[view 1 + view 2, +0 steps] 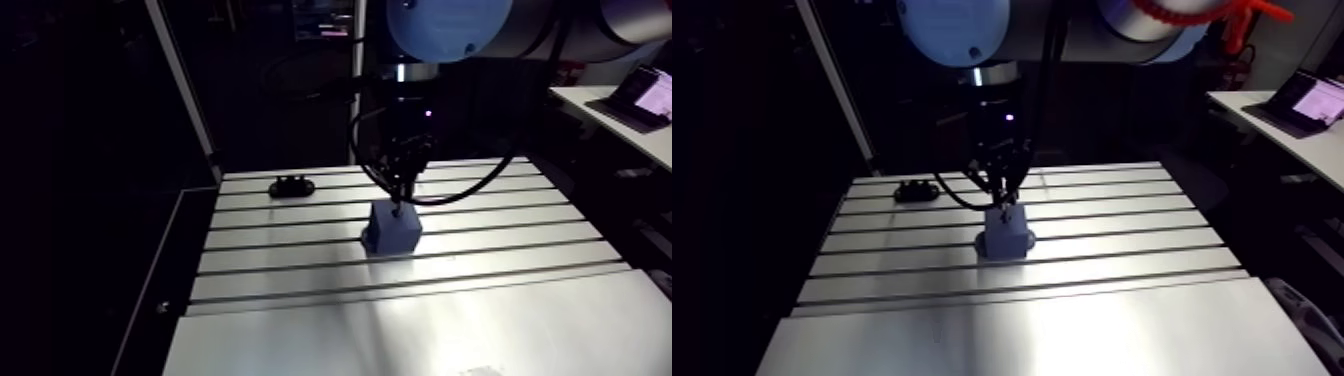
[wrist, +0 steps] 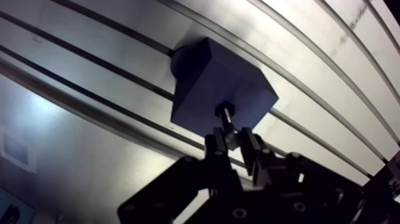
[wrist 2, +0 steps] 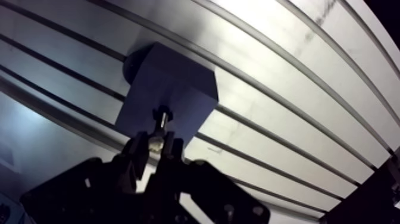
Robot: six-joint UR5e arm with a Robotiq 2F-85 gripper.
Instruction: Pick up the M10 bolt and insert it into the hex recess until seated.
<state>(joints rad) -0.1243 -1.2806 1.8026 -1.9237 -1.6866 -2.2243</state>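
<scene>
Hand closed on the M10 bolt, held against the top of a blue block.

The hand [image 2: 231,138] grips the M10 bolt [image 2: 226,119] by its shank, its two fingers [image 2: 215,143] set narrowly apart. The bolt points away from the hand, and its dark far end meets the top face of the blue block [image 2: 202,83]. Only the wrist view shows this grip. Even there the bolt's own end covers the hex recess, so I cannot tell whether it has entered. In the arm view the hand is just a dark shape straight above the block. That view adds that the block stands on a dark round foot [image 1: 368,240] near the middle of the slotted worktop [image 1: 500,260]. It also shows a small black part [image 1: 292,185] lying well apart from the block, near the worktop's far edge.
</scene>
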